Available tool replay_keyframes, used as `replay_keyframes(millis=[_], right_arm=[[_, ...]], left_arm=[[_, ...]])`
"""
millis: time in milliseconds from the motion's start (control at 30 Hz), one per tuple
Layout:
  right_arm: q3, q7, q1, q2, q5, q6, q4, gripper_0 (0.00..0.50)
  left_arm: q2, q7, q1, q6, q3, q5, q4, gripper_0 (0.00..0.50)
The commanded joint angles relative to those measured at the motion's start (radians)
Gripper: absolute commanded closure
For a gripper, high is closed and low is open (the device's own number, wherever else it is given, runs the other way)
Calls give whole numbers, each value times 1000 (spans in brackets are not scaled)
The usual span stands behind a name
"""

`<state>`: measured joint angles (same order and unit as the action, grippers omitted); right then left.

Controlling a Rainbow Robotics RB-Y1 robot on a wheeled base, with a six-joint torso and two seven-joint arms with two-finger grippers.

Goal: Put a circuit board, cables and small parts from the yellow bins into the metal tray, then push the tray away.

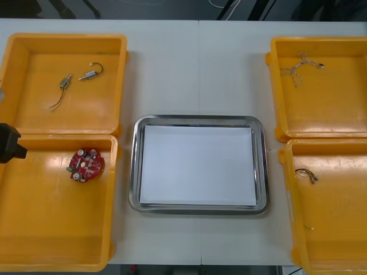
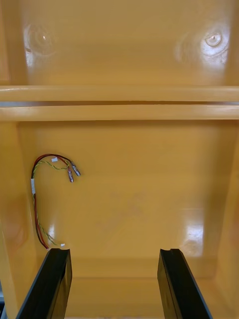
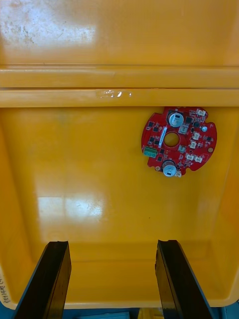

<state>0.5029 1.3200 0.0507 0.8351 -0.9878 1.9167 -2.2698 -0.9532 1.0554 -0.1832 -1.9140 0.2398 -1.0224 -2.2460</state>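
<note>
At the left edge of the front view the left arm (image 1: 10, 143) is cut off, a black end of it being seen over the wall between the two left bins. From its wrist, the left gripper (image 3: 112, 244) is shown above the near left bin (image 1: 57, 229), its fingers (image 3: 52, 279) set wide apart with nothing between them. The round red circuit board (image 1: 86, 164) lies flat on that bin's floor beyond them, close to the far wall.

The right gripper (image 2: 114, 251) is seen over the near right bin (image 1: 338, 229), its fingers (image 2: 177, 284) also spread wide and empty. That bin is cropped by the front view's right and lower edges. The red and yellow cable (image 1: 305, 174) in it is hard to make out from above; from the wrist it is seen curled beside a side wall, one end just past a fingertip.

Small metal parts (image 1: 90, 73) lie in the far left bin (image 1: 34, 109), and a twisted cable (image 1: 298, 67), its colours barely told, in the far right bin (image 1: 338, 114). The metal tray (image 1: 136, 166), white inside, stands on the light surface (image 1: 200, 69) between the bins.
</note>
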Motion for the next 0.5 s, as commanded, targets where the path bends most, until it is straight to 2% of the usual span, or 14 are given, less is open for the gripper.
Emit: replay_keyframes(millis=[33, 267, 500], right_arm=[[-27, 53, -17, 28, 9, -19, -19, 0], [-78, 53, -65, 28, 1, -125, -19, 0], [-190, 36, -123, 27, 75, -243, -19, 0]], left_arm=[[-9, 66, 11, -6, 32, 8, -23, 0], [-9, 66, 11, -6, 32, 8, -23, 0], [8, 66, 24, -6, -4, 4, 0, 0]])
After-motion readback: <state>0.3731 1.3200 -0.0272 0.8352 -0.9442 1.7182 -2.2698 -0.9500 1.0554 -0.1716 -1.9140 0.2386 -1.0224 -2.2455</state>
